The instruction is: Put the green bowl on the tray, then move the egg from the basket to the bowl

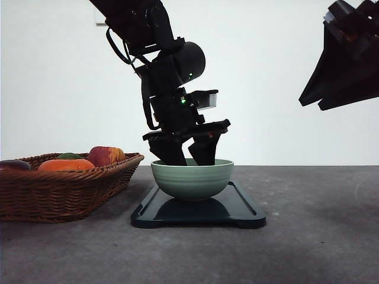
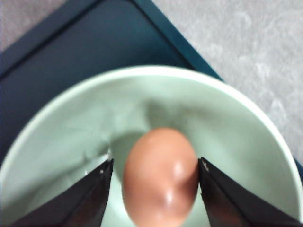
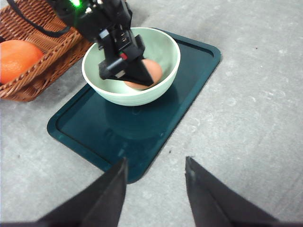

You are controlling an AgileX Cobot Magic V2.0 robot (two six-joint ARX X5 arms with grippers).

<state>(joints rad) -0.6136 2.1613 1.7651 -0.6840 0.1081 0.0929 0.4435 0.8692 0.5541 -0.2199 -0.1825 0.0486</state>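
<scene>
In the left wrist view the egg (image 2: 161, 177) fills the lower centre, smooth, brownish-orange, glossy, sitting low in the green bowl (image 2: 227, 118). It looks light, brittle and slippery; a gentle hold across its widest middle suits it best. The left pincer (image 2: 155, 189) flanks it, its right finger touching the shell, a sliver of gap on the left; whether it grips, I cannot tell. The bowl rests mid-frame on the dark tray (image 1: 243, 208), right of the wicker basket (image 1: 71, 189). The right pincer (image 3: 156, 187), upper right, is spread and empty.
</scene>
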